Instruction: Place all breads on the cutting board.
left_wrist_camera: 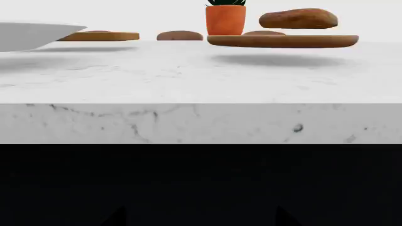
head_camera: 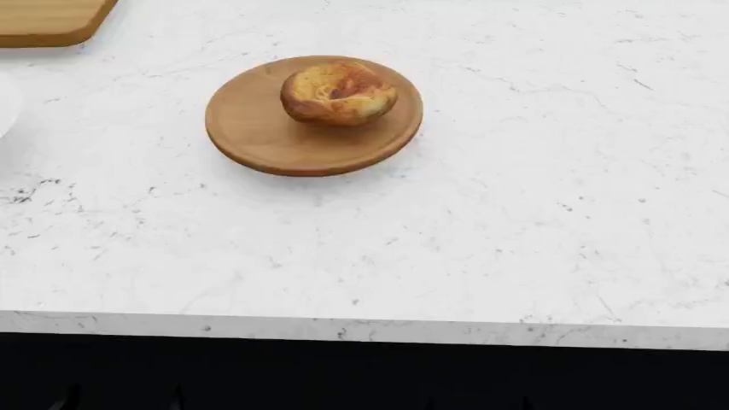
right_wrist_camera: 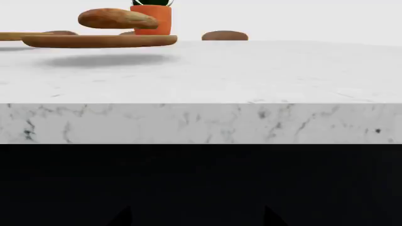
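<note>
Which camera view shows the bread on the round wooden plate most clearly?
The head view: it looks down on the bread, showing its dimpled centre and its place on the round wooden plate. Both wrist views show that bread only from the side, low and far.

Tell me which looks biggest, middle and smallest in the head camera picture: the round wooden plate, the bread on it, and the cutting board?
1. Round wooden plate, biggest.
2. Bread, smaller than the plate.
Cutting board: only a corner shows, so I can't rank it.

bread [head_camera: 338, 93]: golden-brown, on round wooden plate | cutting board [head_camera: 51, 21]: far left corner
</note>
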You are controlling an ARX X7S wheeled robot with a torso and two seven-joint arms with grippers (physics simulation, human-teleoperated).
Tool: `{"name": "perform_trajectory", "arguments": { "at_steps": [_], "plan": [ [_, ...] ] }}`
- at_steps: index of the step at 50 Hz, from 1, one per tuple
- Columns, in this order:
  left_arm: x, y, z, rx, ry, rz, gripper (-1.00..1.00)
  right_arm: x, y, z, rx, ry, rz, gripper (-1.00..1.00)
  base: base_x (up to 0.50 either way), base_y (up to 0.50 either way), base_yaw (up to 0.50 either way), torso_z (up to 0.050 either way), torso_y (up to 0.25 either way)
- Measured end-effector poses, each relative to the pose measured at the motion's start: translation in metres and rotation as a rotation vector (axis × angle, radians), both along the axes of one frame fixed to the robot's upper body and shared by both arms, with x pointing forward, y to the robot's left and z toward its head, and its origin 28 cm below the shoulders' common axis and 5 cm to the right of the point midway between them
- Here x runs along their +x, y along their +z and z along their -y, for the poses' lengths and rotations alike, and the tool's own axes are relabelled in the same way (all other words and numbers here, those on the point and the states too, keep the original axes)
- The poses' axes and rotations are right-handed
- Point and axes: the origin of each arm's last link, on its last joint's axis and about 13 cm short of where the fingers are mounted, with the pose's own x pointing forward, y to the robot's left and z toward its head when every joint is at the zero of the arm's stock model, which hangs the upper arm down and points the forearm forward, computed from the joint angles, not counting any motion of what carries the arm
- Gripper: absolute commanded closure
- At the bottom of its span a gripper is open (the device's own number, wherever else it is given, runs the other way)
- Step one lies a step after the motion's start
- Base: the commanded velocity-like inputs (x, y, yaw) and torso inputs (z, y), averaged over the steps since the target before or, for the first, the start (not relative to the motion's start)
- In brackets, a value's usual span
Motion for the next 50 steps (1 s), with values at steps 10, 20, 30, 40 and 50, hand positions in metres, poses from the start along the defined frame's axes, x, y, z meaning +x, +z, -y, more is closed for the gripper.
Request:
{"name": "perform_trajectory", "arguments": {
  "at_steps": [10,20,30,40,50],
  "plan": [
    [0.0028,0.0014,0.002,-0.007,0.001,0.014,-1.0,0.0021,0.001,-0.0015,0.0,0.002,0.01,-1.0,0.0,0.0,0.0,0.0,0.0],
    [0.0008,0.0009,0.0009,0.004,-0.001,0.002,-1.0,0.0009,0.0008,-0.0007,0.001,-0.001,0.001,-1.0,0.0,0.0,0.0,0.029,0.0],
    [-0.0001,0.0008,0.0004,0.007,-0.01,0.001,-1.0,0.0009,0.0005,-0.0004,0.0,-0.003,-0.002,-1.0,0.0,0.0,0.0,0.05,0.0],
    [-0.0008,0.0008,0.0001,0.008,-0.013,0.002,-1.0,0.0008,0.0002,-0.0004,-0.002,-0.003,-0.003,-1.0,0.0,0.0,0.0,0.05,0.0],
    [-0.0011,0.0009,0.0001,0.009,-0.014,0.006,-1.0,0.0004,0.0005,-0.0003,-0.002,-0.003,0.0,-1.0,0.0,0.0,0.0,0.05,0.0]
  ]
}}
